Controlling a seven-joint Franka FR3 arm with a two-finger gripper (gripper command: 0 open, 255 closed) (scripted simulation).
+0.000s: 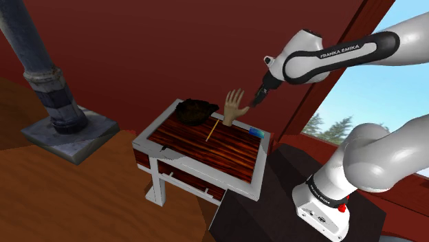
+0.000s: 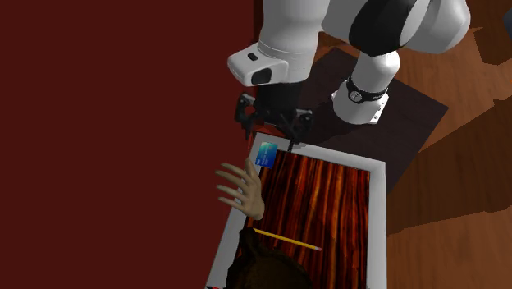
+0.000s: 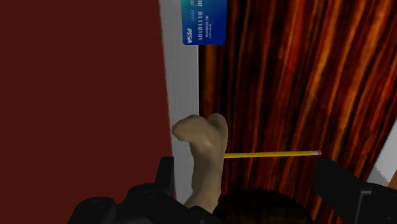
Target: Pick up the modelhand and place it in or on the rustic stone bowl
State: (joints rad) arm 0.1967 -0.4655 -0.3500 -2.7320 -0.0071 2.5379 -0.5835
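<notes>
**Q:** Shoulder view: where does the task's object stand, and why is the arm posed so?

**A:** The beige, open-palmed model hand (image 1: 235, 106) stands upright at frame centre, fingers up. It rests on the far rim of the white-framed table (image 1: 162, 157), whose top is striped red-brown wood. Just left of it sits the dark, rough-rimmed bowl (image 1: 196, 110); whether the two touch cannot be resolved. The all-black two-finger gripper (image 1: 258, 97) hangs just right of the model hand and slightly above it, jaws apart and clasping nothing. This reads as an approach pose, angled to close on the model hand from the side.

**Q:** And the remaining items?

**A:** A thin yellow pencil (image 1: 214, 130) lies on the wood below the model hand. A small blue bank card (image 1: 258, 132) rests at the right rim. The card lies off the short path to the bowl, so it probably does not matter, but the pencil lies across that path.

**Q:** What is hidden or cut off?

**A:** In the second exterior view the bowl is cropped by the bottom edge. In the wrist view the model hand is foreshortened, so its fingers cannot be made out, and it shows close by one gripper finger. The bank card is cropped by the frame there.
</notes>
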